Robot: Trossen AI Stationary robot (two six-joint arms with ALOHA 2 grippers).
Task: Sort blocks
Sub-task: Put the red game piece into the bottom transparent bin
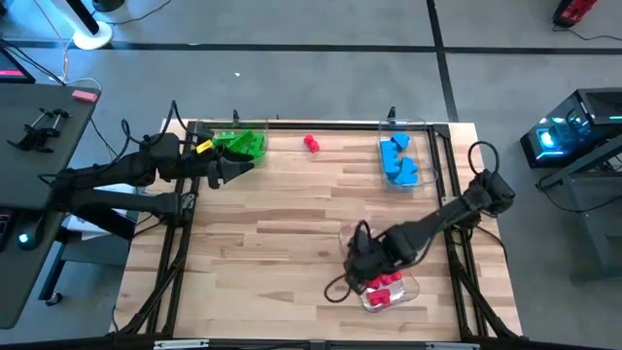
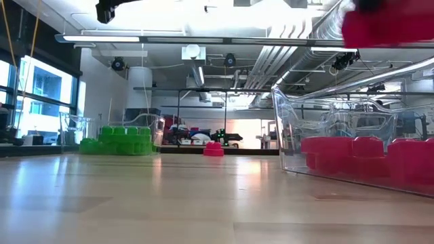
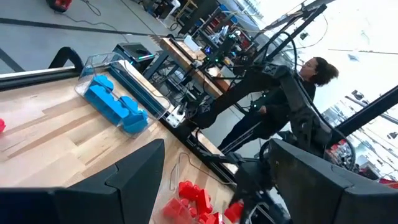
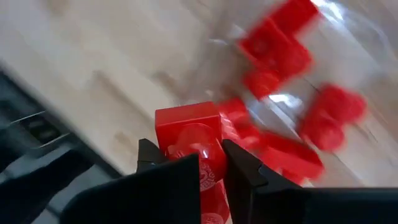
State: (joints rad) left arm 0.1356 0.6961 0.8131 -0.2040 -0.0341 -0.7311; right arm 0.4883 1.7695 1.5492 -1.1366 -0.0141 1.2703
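Mid drop-off: right gripper (image 4: 183, 163) pinched tight on a red block (image 4: 188, 127), over the clear tray (image 1: 406, 292) w/ other red blocks (image 1: 386, 288). Left gripper (image 1: 236, 167) spread wide, empty, by green blocks (image 1: 243, 143). Next, prob: release into tray, then fetch stray red block (image 1: 311, 144).

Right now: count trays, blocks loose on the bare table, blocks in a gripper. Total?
Trays: 3 (green tray, blue tray, red tray)
Loose block: 1, red
Held block: 1, red, in right gripper; left gripper open, empty, by green tray
Total: 5
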